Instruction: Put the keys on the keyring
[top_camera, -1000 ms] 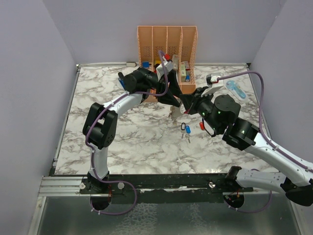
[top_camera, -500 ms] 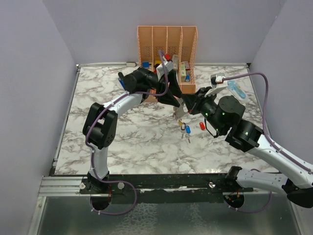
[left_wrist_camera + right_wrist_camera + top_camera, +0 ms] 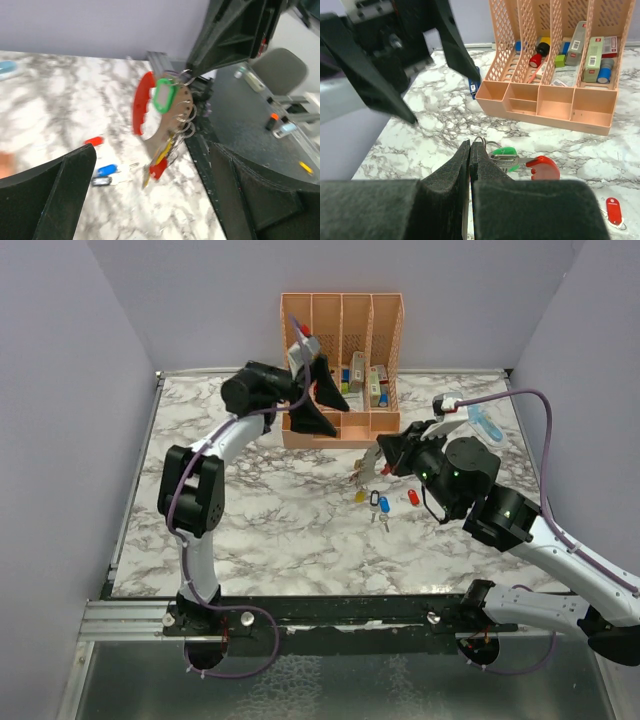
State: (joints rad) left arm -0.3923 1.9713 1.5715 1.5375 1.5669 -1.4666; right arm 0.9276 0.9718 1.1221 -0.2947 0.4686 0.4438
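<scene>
R gripper (image 3: 470, 146): fingers pressed tight together, pinching the keyring (image 3: 139, 102) at its metal-ring end; the red curved clip hangs above the table (image 3: 250, 530), mid-scene, just near of the peach organizer (image 3: 345, 430). Green key (image 3: 163, 95) sits against the clip w/ several metal rings; a yellow-headed one hangs lower in the same bunch. Can't tell exactly what's threaded on what, as the left wrist view is blurred. L gripper (image 3: 446, 100): fingers spread wide, nothing between them; it's raised at the organizer's left front corner, to the far left of the keyring and apart from it. Loose on the marble just near of the bunch: blue key (image 3: 384, 506) beside a dark one; red key (image 3: 413, 497) just right of those, close under the R arm's wrist.
</scene>
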